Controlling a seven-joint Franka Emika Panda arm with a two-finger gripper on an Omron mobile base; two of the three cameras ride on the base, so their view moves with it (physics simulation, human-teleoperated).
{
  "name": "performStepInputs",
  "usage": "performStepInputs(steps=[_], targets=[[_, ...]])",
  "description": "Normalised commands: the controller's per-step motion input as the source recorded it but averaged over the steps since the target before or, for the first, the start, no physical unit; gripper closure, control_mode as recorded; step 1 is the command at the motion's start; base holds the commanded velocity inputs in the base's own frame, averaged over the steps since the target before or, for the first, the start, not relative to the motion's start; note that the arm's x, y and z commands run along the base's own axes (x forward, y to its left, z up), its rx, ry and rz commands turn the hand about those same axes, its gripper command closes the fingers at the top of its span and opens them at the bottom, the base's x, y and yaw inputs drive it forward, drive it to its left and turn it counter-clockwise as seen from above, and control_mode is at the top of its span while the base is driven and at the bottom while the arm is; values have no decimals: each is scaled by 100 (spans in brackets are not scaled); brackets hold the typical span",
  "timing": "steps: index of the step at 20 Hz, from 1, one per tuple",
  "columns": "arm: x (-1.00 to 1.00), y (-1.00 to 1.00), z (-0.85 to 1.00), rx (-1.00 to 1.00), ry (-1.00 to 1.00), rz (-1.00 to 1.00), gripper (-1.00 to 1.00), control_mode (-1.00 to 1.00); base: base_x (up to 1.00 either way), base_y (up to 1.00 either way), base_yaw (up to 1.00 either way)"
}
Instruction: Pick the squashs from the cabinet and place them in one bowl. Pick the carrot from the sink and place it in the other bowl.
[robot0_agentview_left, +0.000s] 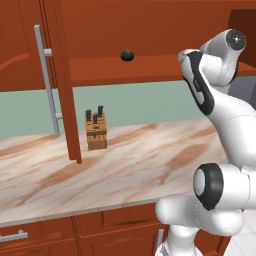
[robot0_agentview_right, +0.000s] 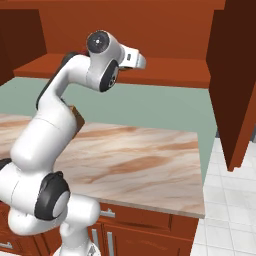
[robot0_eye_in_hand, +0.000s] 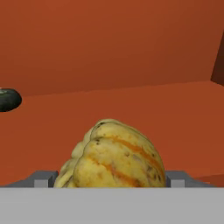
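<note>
Hand view: the gripper (robot0_eye_in_hand: 112, 186) stands wide around a yellow-orange squash (robot0_eye_in_hand: 114, 154) on the cabinet (robot0_eye_in_hand: 131, 52) shelf — not yet lifted; dark squash (robot0_agentview_left: 127, 55) remains.

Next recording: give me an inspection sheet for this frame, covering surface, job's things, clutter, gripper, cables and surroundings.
Surface: marble counter, bare apart from the knife block.
Job's things: dark green squash on the open cabinet's shelf; yellow, orange-striped squash on the same shelf, close in front of the hand camera.
Clutter: knife block by the open cabinet door.
Gripper: gripper open, fingers on either side of the yellow squash; contact not clear.
Cables: nothing seen.
Surroundings: green wall, drawers below the counter, tiled floor at right.
</note>
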Motion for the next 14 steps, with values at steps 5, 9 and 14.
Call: performStepInputs(steps=[5, 9, 14], targets=[[-55, 7, 7, 0, 1, 0, 100, -100, 0, 0, 0], [-50, 14, -2, 0, 2, 0, 100, -100, 0, 0, 0], [-46, 20, -26, 1, 2, 0, 100, -100, 0, 0, 0]])
